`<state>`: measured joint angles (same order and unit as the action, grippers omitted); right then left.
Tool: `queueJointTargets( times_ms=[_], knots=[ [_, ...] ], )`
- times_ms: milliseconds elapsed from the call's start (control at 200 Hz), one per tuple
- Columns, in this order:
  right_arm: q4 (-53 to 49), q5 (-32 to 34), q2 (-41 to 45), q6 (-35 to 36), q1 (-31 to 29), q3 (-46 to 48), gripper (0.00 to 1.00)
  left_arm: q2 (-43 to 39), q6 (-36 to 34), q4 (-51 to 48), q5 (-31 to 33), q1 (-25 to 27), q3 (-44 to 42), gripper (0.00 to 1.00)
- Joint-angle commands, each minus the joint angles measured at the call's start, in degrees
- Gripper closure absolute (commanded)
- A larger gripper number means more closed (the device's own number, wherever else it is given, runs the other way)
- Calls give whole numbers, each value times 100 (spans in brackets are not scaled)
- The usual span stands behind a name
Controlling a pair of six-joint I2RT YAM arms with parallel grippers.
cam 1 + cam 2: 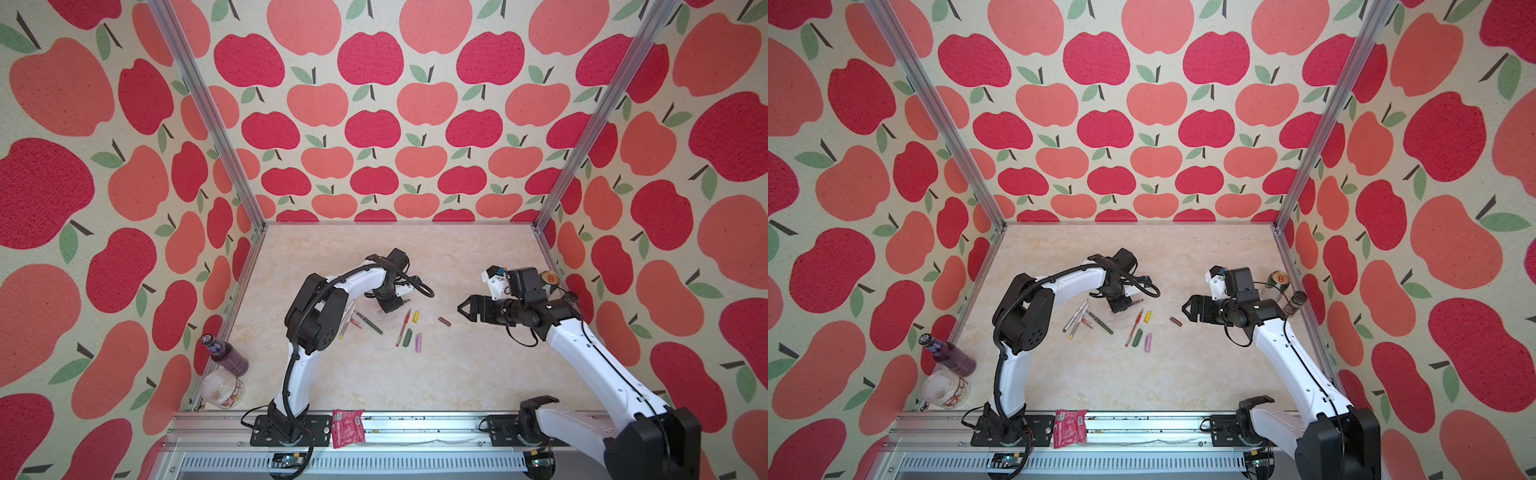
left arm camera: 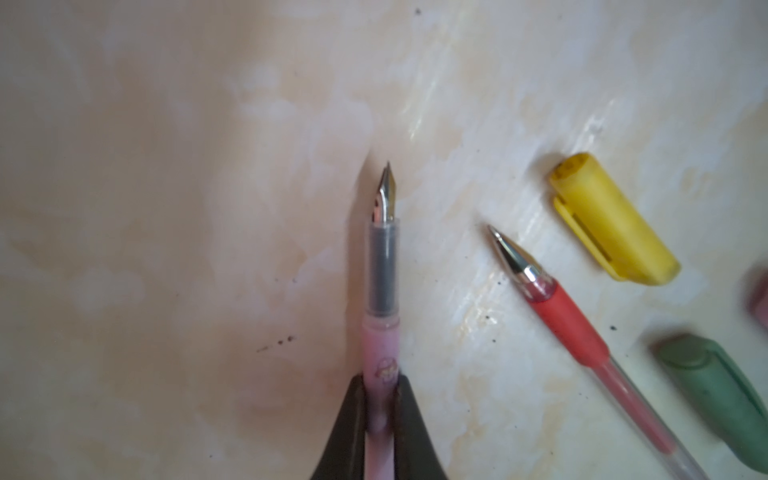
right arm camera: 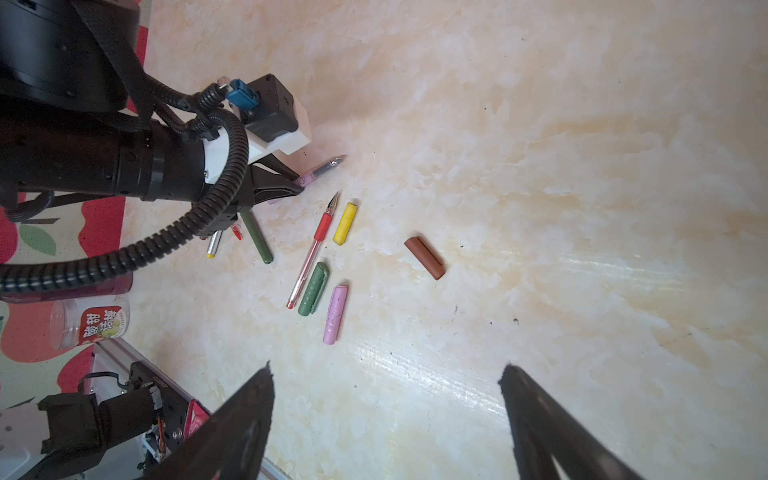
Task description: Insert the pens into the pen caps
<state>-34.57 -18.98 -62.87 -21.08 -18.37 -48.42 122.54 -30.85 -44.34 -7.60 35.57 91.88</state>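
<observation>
My left gripper [image 2: 380, 380] [image 1: 390, 305] is shut on the barrel of the lilac-pink pen [image 2: 380, 332] [image 3: 309, 176], whose bare nib points away from the jaws. Beside it lie the red pen [image 2: 582, 332] [image 1: 403, 328], the yellow cap [image 2: 611, 220] [image 1: 417, 318] and the dark green cap [image 2: 715, 386] [image 1: 407, 337]. The lilac-pink cap [image 1: 419, 343] [image 3: 335, 314] lies next to the green one. The brown cap [image 1: 444, 321] [image 3: 424, 257] lies alone, just left of my right gripper [image 1: 460, 309] [image 3: 386, 370], which is open and empty. The dark green pen [image 1: 372, 325] and two white pens [image 1: 347, 318] lie under the left arm.
A purple bottle [image 1: 226, 353] and a clear jar [image 1: 222, 388] stand at the front left corner. A red packet [image 1: 348, 428] lies on the front rail. A can [image 1: 548, 277] and a dark jar [image 1: 571, 296] stand by the right wall.
</observation>
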Motion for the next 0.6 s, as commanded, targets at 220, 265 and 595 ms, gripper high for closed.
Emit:
queueJointTargets(
  times_ms=[220, 265, 595],
  knots=[
    [325, -223, 167, -268, -43, 159, 12, -962, 1237, 906, -2037, -715, -566, 97],
    [448, -319, 200, -373, -44, 149, 13, -1176, 1510, 1178, -2453, -877, -715, 97],
    [2183, -1219, 54, -1336, -552, -236, 15, -2539, 4148, 4032, -4664, -1334, -2380, 96]
  ],
)
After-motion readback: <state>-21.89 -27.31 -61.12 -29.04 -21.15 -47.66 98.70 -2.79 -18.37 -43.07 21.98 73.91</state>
